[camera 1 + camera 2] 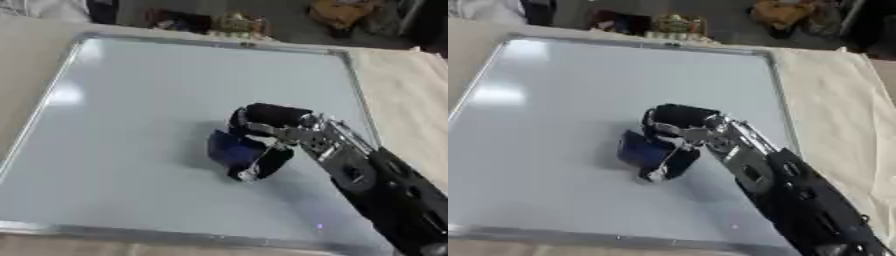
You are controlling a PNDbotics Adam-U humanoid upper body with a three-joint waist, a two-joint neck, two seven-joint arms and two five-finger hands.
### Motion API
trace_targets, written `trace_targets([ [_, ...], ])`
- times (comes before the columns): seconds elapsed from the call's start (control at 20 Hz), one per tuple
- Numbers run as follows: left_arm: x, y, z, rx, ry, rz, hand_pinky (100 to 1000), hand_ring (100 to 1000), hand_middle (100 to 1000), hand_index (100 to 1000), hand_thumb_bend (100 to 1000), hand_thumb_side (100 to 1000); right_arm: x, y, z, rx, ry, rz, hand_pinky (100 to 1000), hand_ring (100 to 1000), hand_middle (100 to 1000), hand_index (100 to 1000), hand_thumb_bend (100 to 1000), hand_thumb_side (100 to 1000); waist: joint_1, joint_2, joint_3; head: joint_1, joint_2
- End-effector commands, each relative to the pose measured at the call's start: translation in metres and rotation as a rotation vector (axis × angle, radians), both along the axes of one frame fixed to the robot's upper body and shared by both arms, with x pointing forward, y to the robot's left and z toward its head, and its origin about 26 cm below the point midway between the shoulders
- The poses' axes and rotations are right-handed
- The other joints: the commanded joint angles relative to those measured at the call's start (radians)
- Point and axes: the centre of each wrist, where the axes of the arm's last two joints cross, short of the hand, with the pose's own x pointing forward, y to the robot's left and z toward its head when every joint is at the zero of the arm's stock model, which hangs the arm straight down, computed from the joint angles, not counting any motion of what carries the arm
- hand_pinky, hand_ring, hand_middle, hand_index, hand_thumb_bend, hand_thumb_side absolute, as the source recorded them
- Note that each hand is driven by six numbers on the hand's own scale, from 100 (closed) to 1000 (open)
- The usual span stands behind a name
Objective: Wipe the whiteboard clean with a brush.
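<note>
The right arm [385, 190] is seen reaching in from the lower right, its right hand [271, 132] curled round the blue brush [232, 149], which is pressed on the whiteboard [131, 100] near its middle, bare board stretching left.

Setting: workroom or lab.
A framed whiteboard [157, 100] lies flat on a cloth-covered table [833, 105]; cluttered items [236, 22] line the far floor.

Whiteboard [157, 90] surface smooth and glossy (window glare at far left), framed in dull silver metal; brush [233, 149] matt dark blue; right hand [271, 131] black with shiny silver metal joints; table [833, 100] covering pale, cloth-like.
</note>
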Motion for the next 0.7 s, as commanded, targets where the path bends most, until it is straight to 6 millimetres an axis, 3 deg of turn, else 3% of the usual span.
trace_targets([
  [0.05, -0.001, 0.000, 0.008, 0.022, -0.022, -0.004, 656, 630, 559, 659, 300, 975, 0.002, -0.008, 0.013, -0.005, -0.041, -0.016, 632, 761, 367, 100, 298, 272, 0.006, -0.019, -0.001, 0.004, -0.012],
  [0.7, -0.002, 0.000, 0.008, 0.024, -0.020, -0.003, 656, 630, 559, 657, 298, 975, 0.016, -0.048, 0.032, -0.008, -0.150, -0.142, 637, 761, 344, 100, 251, 304, 0.001, -0.018, -0.002, 0.011, -0.029],
])
